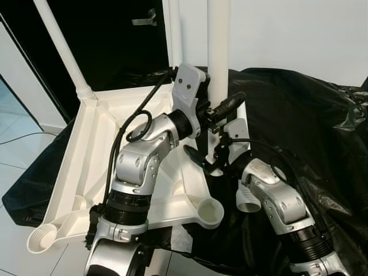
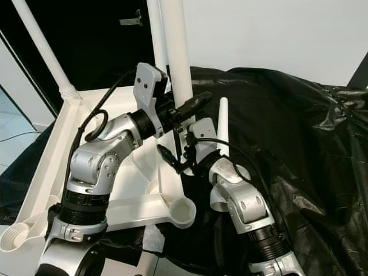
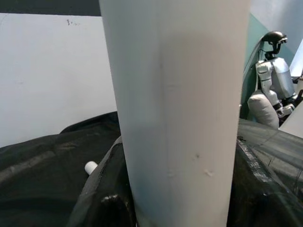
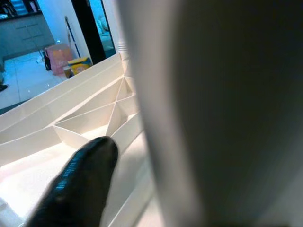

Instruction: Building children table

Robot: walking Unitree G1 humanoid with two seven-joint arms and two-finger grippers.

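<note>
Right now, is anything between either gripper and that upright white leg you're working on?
Nothing visible. The left gripper and right gripper are both right at the upright white leg, which is held clear of the upturned tabletop.

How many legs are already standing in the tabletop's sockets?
2: one leg at the far left corner, one at the far edge. Two near sockets stand empty.
</note>
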